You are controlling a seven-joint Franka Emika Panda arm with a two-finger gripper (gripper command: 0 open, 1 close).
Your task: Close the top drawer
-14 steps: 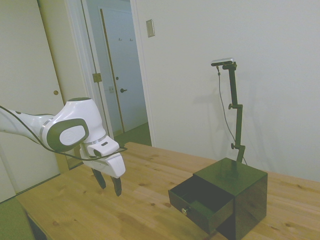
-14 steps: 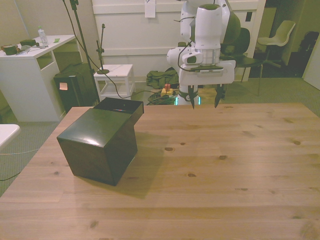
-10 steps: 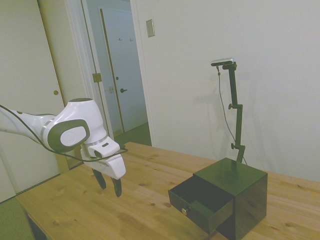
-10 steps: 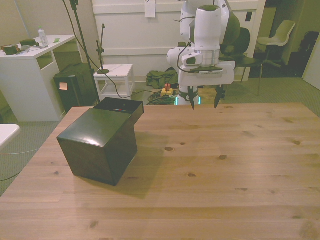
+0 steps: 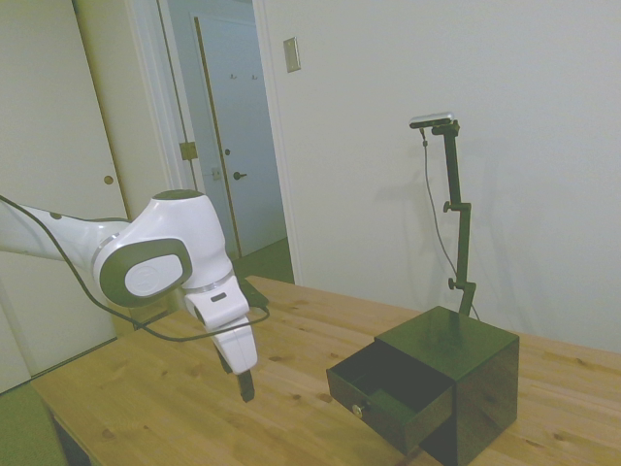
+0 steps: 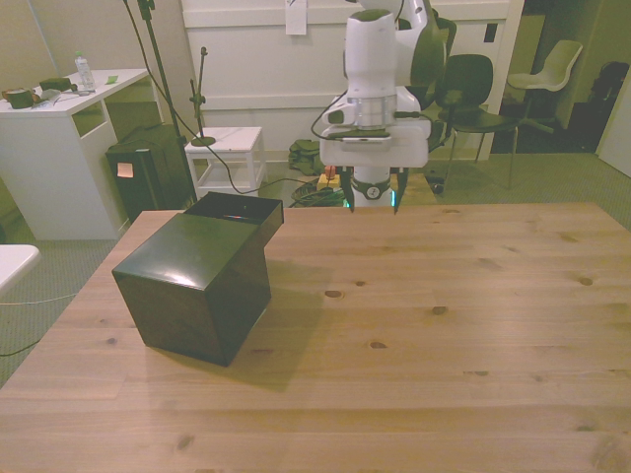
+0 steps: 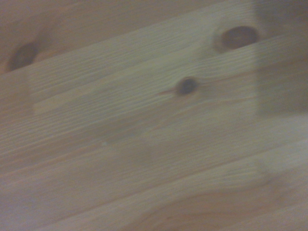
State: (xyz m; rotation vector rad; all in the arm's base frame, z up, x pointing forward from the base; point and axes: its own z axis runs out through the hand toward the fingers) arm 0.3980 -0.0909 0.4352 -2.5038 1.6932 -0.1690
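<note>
White arm's jaws [image 6: 373, 200] nearer the open top drawer [image 5: 390, 394] than 0.5 s ago, still fully open.

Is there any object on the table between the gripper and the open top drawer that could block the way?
Nothing visible does. The gripper hangs above bare wooden table, apart from the top drawer, which is pulled out of the black cabinet. Only bare wood lies between them, and the wrist view shows wood grain alone.

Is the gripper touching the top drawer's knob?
No. In the side view the gripper hangs over bare table, well apart from the open top drawer.
</note>
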